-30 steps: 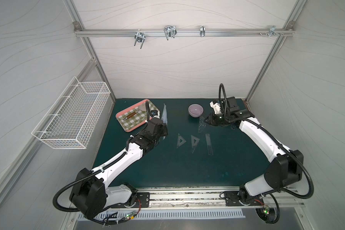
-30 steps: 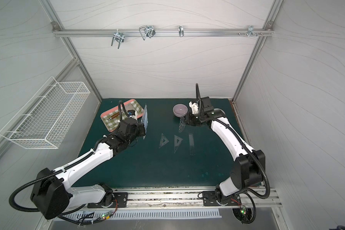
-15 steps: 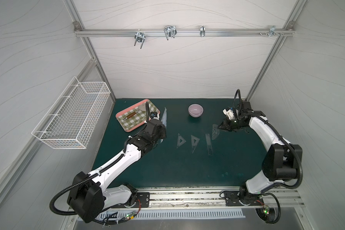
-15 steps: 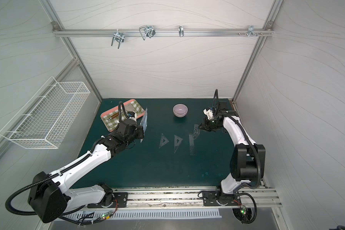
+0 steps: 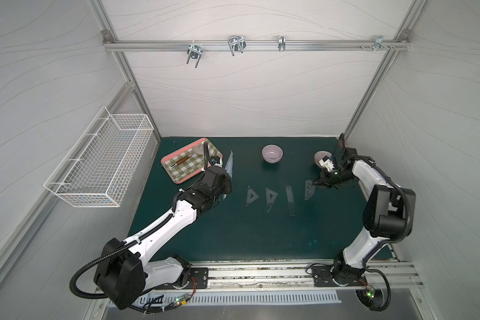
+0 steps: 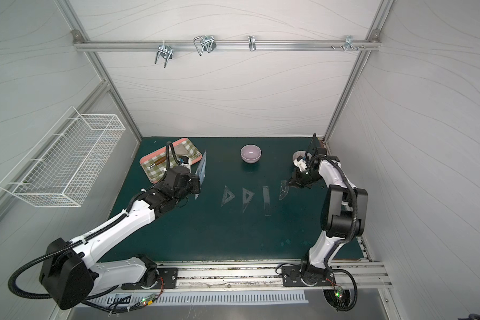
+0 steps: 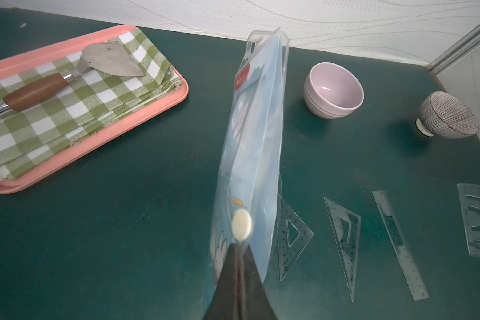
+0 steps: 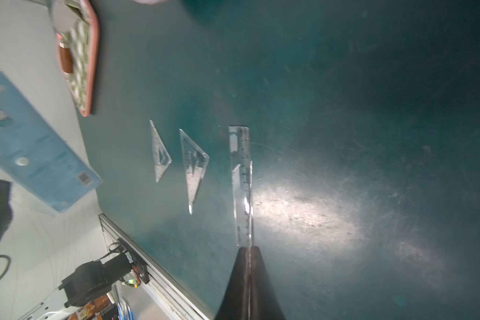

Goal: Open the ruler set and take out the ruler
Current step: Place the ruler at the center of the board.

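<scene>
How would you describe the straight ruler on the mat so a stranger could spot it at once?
Start at the dark green mat and find the row of four clear plastic pieces just in front of the pink bowl. The straight ruler sits between a triangle and the half-round protractor. It alone is a long, narrow strip; its neighbours are triangular or semicircular.
</scene>
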Action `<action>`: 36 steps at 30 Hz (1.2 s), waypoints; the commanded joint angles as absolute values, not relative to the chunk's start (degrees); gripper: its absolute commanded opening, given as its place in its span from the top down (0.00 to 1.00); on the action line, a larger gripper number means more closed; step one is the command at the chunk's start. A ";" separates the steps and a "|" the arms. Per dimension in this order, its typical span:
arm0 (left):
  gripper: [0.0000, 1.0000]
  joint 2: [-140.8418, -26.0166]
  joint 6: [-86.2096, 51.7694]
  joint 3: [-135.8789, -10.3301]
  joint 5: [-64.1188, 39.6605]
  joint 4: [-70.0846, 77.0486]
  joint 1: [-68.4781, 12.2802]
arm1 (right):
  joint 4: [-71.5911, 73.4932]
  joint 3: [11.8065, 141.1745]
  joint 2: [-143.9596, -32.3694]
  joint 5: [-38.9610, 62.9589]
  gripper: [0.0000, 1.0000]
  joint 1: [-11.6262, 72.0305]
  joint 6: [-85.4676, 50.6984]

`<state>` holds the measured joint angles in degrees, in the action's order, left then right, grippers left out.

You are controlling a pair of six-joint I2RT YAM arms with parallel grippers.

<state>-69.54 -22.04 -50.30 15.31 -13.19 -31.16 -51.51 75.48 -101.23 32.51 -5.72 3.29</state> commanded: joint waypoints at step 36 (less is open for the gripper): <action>1.00 -75.63 -19.95 -50.62 16.85 -11.85 -30.70 | -46.08 71.50 -109.62 18.86 0.71 -6.33 3.17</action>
<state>-75.11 -20.58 -49.98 15.55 -13.58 -31.05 -45.76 71.83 -110.91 21.17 -6.02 2.83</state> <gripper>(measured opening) 0.055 0.285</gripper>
